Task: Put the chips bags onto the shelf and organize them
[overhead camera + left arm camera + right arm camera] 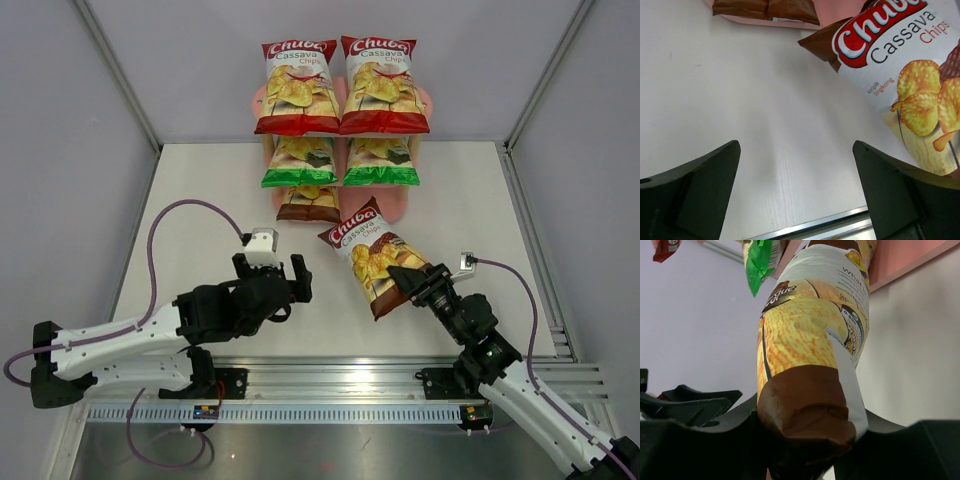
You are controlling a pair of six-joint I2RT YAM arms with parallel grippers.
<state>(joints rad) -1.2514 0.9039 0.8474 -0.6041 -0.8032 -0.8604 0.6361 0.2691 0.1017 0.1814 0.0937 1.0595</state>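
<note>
The pink shelf [395, 206] stands at the table's far side. Two red bags [297, 88] [384, 86] sit on its top tier, two green bags [300, 162] [381, 161] on the middle tier, one dark brown bag [308, 204] at the left of the bottom tier. My right gripper [408, 280] is shut on the bottom end of the second brown bag [370, 255], held tilted before the shelf; the right wrist view shows that bag [807, 355] between the jaws. My left gripper [270, 268] is open and empty above the table; the held bag [905, 75] lies to its right.
Grey enclosure walls surround the white table [200, 200]. A metal rail [330, 385] runs along the near edge by the arm bases. The shelf's bottom tier [835, 12] with its brown bag [765, 9] shows at the top of the left wrist view.
</note>
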